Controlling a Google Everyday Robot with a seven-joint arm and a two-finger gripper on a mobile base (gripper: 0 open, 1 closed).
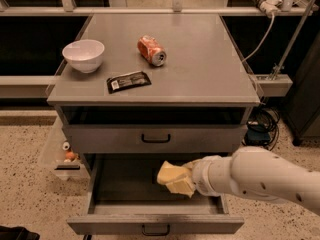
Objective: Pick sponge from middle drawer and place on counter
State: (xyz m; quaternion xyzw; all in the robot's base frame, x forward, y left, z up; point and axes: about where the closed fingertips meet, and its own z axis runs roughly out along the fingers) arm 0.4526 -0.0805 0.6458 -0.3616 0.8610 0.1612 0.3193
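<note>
The middle drawer [150, 223] is pulled out below the closed upper drawer front [155, 138], and its inside is dark. My gripper [175, 179] reaches in from the right, and the pale-yellow mass at its tip hangs over the drawer's middle. No separate sponge shows on the drawer floor. I cannot tell a sponge apart from the yellow mass at the gripper's tip. The counter [200, 69] is the grey cabinet top above.
On the counter lie a white bowl [83, 55] at the left, a tipped orange soda can [151, 49] and a flat black packet [128, 81]. A clear bin [62, 151] hangs at the cabinet's left. Cables [260, 121] hang at the right.
</note>
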